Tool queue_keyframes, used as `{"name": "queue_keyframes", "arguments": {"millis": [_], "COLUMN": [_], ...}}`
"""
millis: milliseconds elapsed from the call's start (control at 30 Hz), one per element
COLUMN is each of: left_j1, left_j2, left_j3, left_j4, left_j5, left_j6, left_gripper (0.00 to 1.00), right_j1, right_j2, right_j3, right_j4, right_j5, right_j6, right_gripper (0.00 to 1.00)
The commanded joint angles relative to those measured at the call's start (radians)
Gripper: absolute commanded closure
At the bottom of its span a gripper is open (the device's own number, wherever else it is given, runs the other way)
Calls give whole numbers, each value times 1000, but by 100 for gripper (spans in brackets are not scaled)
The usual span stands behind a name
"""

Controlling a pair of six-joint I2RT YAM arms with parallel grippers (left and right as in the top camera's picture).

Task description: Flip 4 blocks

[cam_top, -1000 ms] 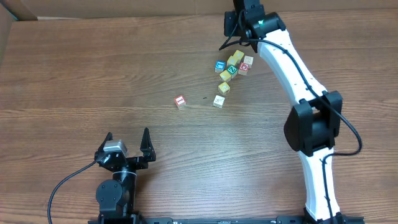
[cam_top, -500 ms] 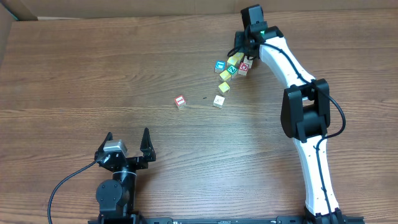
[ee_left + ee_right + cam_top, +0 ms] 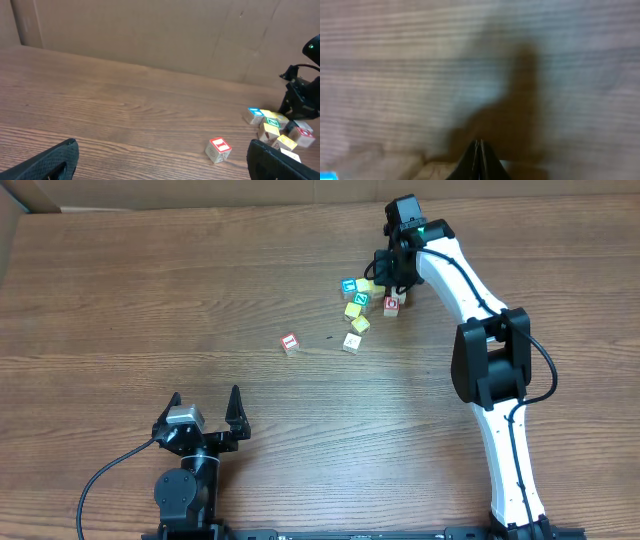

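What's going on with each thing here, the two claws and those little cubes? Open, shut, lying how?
Left gripper: open wide, empty.
Right gripper: shut, nothing seen between its fingers.
Lone red-framed wooden cube: resting on the table, red mark up, apart from the others.
Pale wooden cube: on the table, near a yellow cube.
Red-marked wooden cube: on the table, close to the right arm's tip.

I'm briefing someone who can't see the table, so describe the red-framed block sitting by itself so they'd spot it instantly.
On the wooden table, find the huddle of small coloured blocks by the white arm. Look left of it: the lone block farthest out shows a red frame on top, unlike its pale-topped neighbour.
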Motion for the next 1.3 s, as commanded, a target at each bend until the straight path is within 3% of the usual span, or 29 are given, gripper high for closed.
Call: {"name": "queue_keyframes", "arguments": {"millis": [0, 300, 433, 567, 733, 833, 933, 1000, 1167, 1233, 1267], "left_j1": [-7, -7, -7, -7, -7, -7, -7, -7, -7, -7, -7], "left_j2": [-9, -9, -9, -9, -9, -9, -9, -9, -9, -9, -9], "left_j3": [-3, -3, -3, -3, -3, -3, -3, -3, -3, -3, -3], "left_j4": [1, 1, 1, 1, 1, 1, 1, 1, 1, 1, 1], "left_j5": [12, 12, 12, 12, 12, 12, 12, 12, 12, 12, 12], "left_j6": [19, 19, 19, 19, 19, 19, 19, 19, 19, 19, 19], "left_gripper": [0, 0, 0, 0, 0, 0, 0, 0, 0, 0, 0], "right_j1": [13, 7, 14, 37, 79, 94, 98, 99, 99, 105, 111], "right_j2": [-76, -204, -240, -240, -241, -241, -241, -241, -241, -241, -241], "right_j3": [12, 13, 13, 11, 12, 12, 12, 11, 10, 3, 3], "right_j4": [-56, -72, -70, -161, -323, -430, -492, -509, -559, -562, -561], "right_j5": [-46, -20, -38, -152, -174, -174, -177, -177, -177, -177, -177], "right_j6": [-12, -11, -11, -11, -12, -11, -11, -11, 56, 73, 73], "right_gripper": [96, 96, 90, 89, 80, 62, 16, 0, 2, 12, 23]}}
